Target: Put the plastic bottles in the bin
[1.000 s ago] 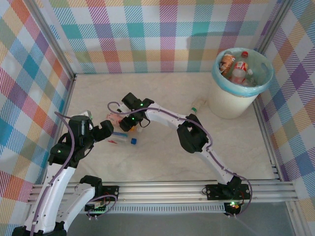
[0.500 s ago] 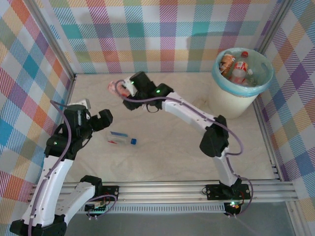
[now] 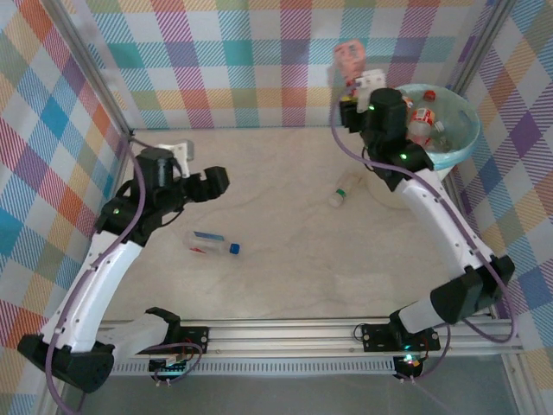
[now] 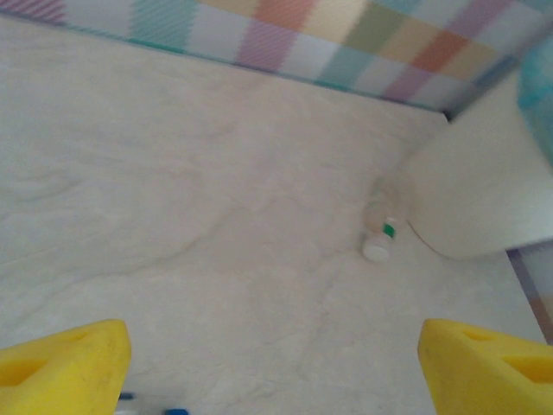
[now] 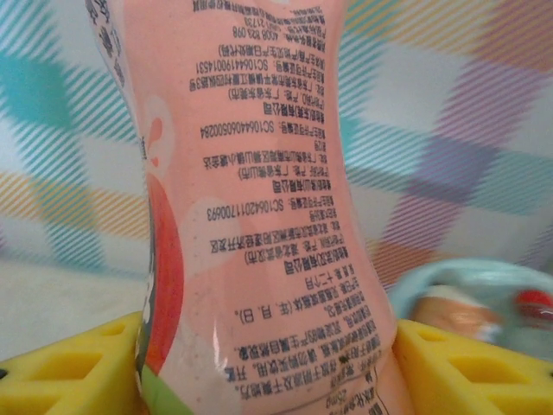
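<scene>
The big change is on the right: a second ago the right tool (image 3: 356,76) was low over the middle-left of the surface (image 3: 285,277), close to the left tool, and it has since swung across and up to the far right corner with a pink-labelled bottle (image 3: 348,57) in its grip. The right wrist view shows that bottle (image 5: 259,216) clamped between the two yellow fingers (image 5: 69,372), standing roughly upright, with the blue-green rim of the bin (image 5: 432,290) low and just behind it. From above, the bottle appears to be just left of the bin's rim (image 3: 467,143) and not yet over the opening, so I judge the carry nearly done and the release still to come. Several bottles (image 3: 419,121) already lie inside the bin. The left tool (image 3: 212,182) has pulled back toward the far left of the surface; its jaws stand apart with nothing between them, as its own camera shows (image 4: 272,380). Two bottles remain on the surface: a clear one with a blue cap (image 3: 212,245) lying on its side near the middle-left, below the left tool, and a clear one with a green band (image 3: 344,192) lying close against the base of the bin (image 4: 484,199), seen too by the left wrist camera (image 4: 381,239). Both still need collecting.
</scene>
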{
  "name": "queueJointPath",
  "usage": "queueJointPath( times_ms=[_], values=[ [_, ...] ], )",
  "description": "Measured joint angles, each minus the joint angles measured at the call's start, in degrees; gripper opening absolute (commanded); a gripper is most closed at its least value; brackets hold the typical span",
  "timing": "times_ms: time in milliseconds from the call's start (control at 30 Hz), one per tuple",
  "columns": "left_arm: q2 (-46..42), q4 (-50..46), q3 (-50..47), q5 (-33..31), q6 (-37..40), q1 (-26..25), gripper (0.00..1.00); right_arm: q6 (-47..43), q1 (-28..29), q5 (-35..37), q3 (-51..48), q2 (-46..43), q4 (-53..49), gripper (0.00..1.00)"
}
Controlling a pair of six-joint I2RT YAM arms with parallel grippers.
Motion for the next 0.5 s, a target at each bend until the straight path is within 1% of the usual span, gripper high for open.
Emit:
queueJointPath(
  times_ms=[100,167,267,400,500],
  values=[
    [2.82,1.40,1.55,0.02,0.57,-3.82,0.87,-1.44,-3.17,1.70,-5.40,-2.71,8.46,0.64],
    [4.04,1.99,1.84,0.02,0.63,-5.16,0.88,-2.64,-4.72,2.62,-7.52,-2.80,13.22,0.65],
    [5.20,2.32,1.84,-0.07,0.68,-5.77,0.88,-4.92,-5.84,4.00,-11.17,-2.56,19.37,0.68],
    [5.49,2.36,1.79,-0.48,1.07,-5.79,0.88,-8.33,-5.86,6.25,-15.96,-1.64,28.04,0.67],
    [5.49,2.43,1.68,-0.94,1.46,-5.79,0.89,-10.19,-5.88,8.37,-17.88,-0.26,32.15,0.67]
  ],
)
